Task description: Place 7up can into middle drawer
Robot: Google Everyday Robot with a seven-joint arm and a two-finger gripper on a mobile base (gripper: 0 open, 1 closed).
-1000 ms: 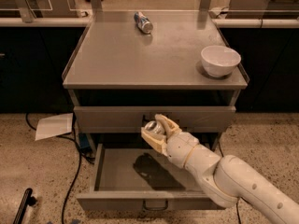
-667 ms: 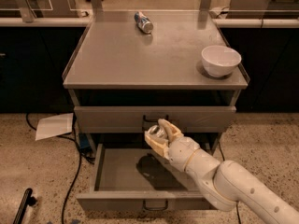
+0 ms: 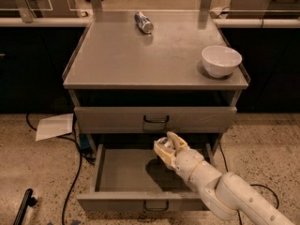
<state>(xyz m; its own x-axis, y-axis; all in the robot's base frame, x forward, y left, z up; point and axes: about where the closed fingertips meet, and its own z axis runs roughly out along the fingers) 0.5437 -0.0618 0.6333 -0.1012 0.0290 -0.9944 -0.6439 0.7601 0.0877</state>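
Camera view: end effector (image 3: 167, 144) is clamping the 7up can (image 3: 162, 148) and hanging over the open middle drawer (image 3: 117, 172), near its 12 o'clock edge. Blue can (image 3: 144, 22) is lying at the surface's (image 3: 131, 60) 12 o'clock. White bowl (image 3: 221, 60) is sitting at 3 o'clock.

Arm (image 3: 229, 193) is showing smooth cream-white rounded shells, thick segments meeting at darker seams. Wrist is narrowing toward the gripper (image 3: 166, 146), which is hanging over the open drawer (image 3: 122, 172). Fingers (image 3: 174, 138) are looking pale yellowish and curved.
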